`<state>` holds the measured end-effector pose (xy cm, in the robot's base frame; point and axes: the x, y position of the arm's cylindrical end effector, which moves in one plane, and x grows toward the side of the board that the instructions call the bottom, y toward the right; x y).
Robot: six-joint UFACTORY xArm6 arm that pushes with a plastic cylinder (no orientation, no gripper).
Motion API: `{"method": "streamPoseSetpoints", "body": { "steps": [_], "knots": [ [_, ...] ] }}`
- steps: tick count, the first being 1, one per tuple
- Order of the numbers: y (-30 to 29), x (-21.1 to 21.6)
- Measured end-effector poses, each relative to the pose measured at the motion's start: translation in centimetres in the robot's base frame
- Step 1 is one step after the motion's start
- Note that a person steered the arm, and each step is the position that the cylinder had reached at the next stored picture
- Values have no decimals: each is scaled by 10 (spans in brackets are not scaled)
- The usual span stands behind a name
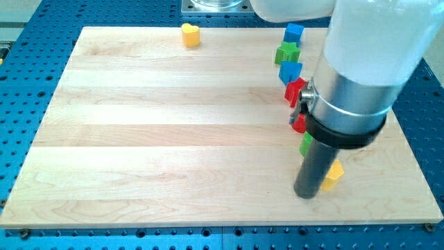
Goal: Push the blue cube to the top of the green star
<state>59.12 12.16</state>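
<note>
A blue cube (294, 32) sits near the board's top edge, right of centre. A green star (287, 53) lies just below it, touching or nearly touching. A second blue block (290, 71) lies right below the star. My tip (306, 193) rests on the board at the lower right, far below the blue cube and the star. It stands just left of a yellow block (334, 174).
A red block (295, 91), another red block (300, 123) and a green block (305, 144) run down beside the arm, partly hidden by it. A yellow heart (190, 34) lies at the top, left of centre. The wooden board (152, 139) has blue perforated table around it.
</note>
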Motion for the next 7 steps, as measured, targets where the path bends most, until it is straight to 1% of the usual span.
{"method": "streamPoseSetpoints", "body": {
  "steps": [1,2,3,4,5,6,7],
  "knots": [
    [22,27],
    [7,27],
    [-124,16],
    [-250,-39],
    [-351,-112],
    [-405,-161],
    [-424,-181]
  ]
}}
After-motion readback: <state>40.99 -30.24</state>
